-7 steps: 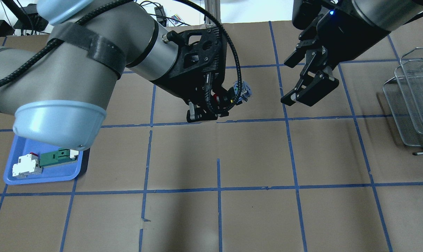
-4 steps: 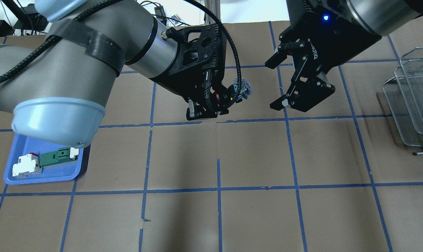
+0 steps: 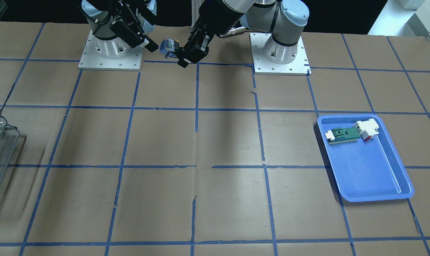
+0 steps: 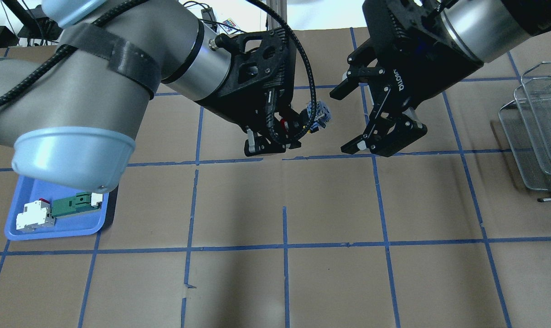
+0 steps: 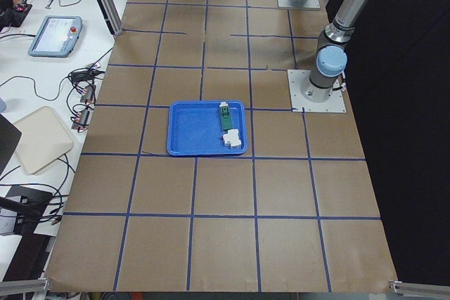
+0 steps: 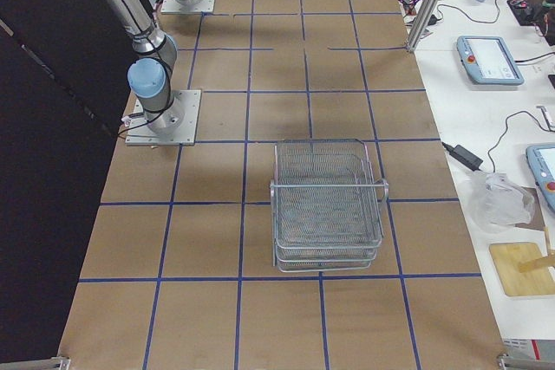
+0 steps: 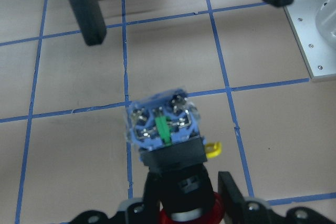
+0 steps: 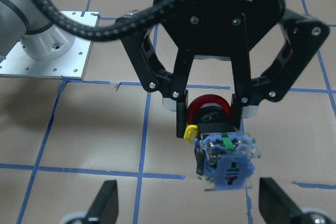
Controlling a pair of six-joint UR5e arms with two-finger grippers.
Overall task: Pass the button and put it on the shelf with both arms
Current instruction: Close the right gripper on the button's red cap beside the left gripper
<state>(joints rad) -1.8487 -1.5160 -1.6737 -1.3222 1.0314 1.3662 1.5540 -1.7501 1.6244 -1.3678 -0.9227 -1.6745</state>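
My left gripper (image 4: 296,124) is shut on the button (image 4: 317,114) and holds it in the air over the far middle of the table. The jaws clamp the black collar, with the red cap inside and the bluish-clear block pointing toward my right gripper (image 4: 342,120). The right gripper is open and empty, a short gap to the right of the block, its jaws facing it. In the right wrist view the button (image 8: 226,160) sits just ahead, between my open fingers (image 8: 106,199). The wire shelf (image 4: 537,132) stands at the table's right edge.
A blue plastic tray (image 4: 74,229) at the near left holds a green-and-white component (image 4: 72,206) and a white part. Brown paper with blue tape lines covers the table. The arm bases (image 3: 110,60) are bolted at the robot's side.
My right gripper has moved left toward the button, turning so that its open jaws face the block. The left gripper has held the button nearly still.
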